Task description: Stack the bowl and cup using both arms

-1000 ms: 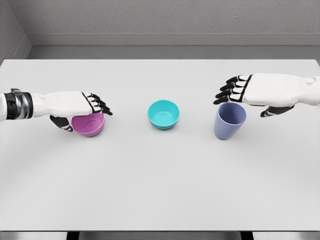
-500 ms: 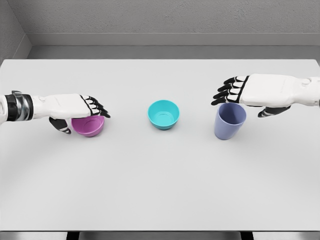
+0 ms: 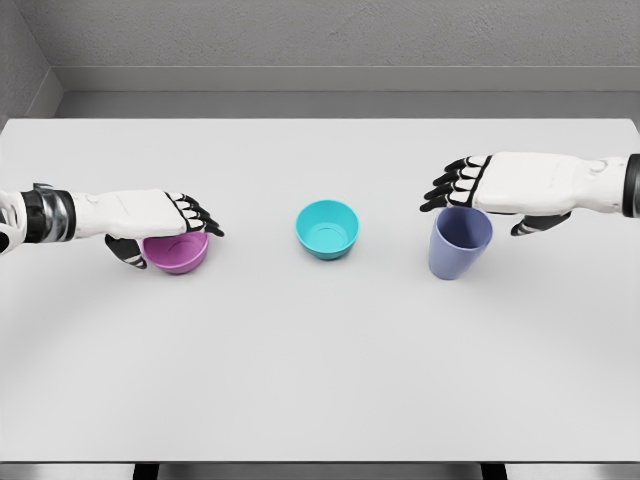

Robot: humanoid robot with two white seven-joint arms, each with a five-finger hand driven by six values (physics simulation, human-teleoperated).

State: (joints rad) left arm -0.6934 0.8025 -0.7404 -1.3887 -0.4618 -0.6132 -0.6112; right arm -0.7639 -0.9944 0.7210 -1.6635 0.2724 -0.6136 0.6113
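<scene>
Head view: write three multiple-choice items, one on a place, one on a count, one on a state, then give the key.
1. What stands between the purple bowl and the blue cup?
A. teal bowl
B. plate
C. nothing

2. How many vessels are on the table?
A. two
B. three
C. four

3. How does the blue cup stand?
A. on its side
B. upside down
C. upright

Key: 1 A, the teal bowl sits mid-table between them. 2 B, two bowls and one cup. 3 C, its open mouth faces up under the right hand; the left hand is over the purple bowl.
</scene>
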